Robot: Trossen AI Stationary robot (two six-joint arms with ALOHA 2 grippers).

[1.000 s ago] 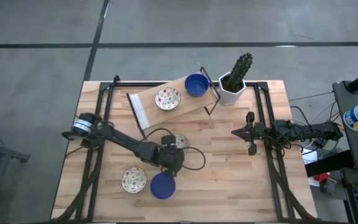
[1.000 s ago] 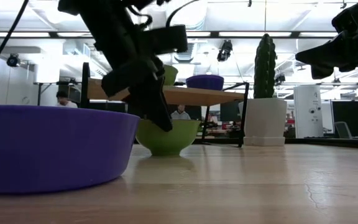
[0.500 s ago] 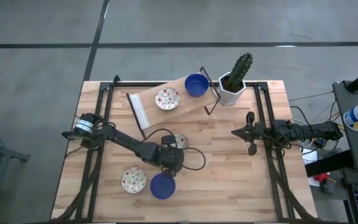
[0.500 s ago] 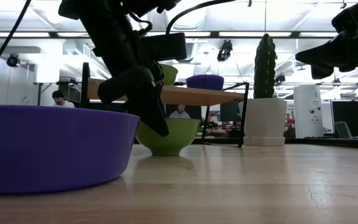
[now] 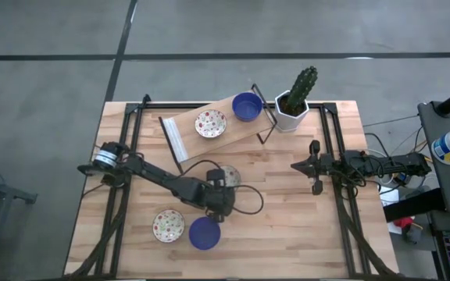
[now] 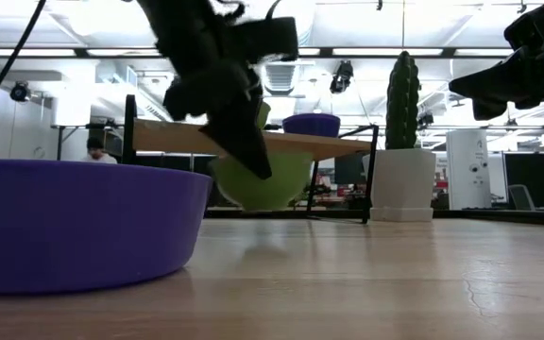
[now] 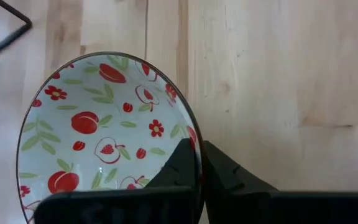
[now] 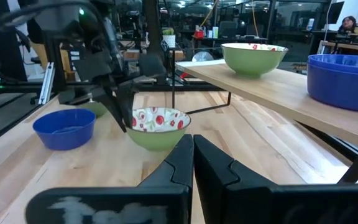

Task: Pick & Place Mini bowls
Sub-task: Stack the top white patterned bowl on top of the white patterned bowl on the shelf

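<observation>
My left gripper [image 5: 222, 183] is shut on a mini bowl [image 5: 227, 176] that is cream with a red-green pattern inside and green outside [image 6: 261, 181]. It holds the bowl just above the middle of the table. Near the front edge a second patterned bowl [image 5: 168, 225] and a blue bowl [image 5: 205, 232] rest on their bases. Another patterned bowl [image 5: 211, 123] and a blue one [image 5: 247, 107] stand on the raised wooden shelf [image 5: 186, 129] at the back. My right gripper [image 5: 313, 167] hangs shut over the table's right side, touching nothing. My left gripper pinches the patterned bowl's rim [image 7: 197, 163] on the side nearest the arm, with one finger [image 7: 180, 167] inside the bowl and the other [image 7: 224, 174] outside. The fingers come from above, slanting toward the far right. The bowl hangs clear of the table and is tipped.
A white hexagonal pot with a cactus [image 5: 293, 108] stands at the back right, beside the shelf's black wire legs [image 5: 266, 129]. Black rails [image 5: 338, 156] run along the table's left and right sides. Bare wood lies between the two arms.
My left gripper has risen with the patterned bowl in its fingers. The bowl stood on the table a second ago and now hangs clear of it, tipped to one side. The other bowls have stayed where they were.
</observation>
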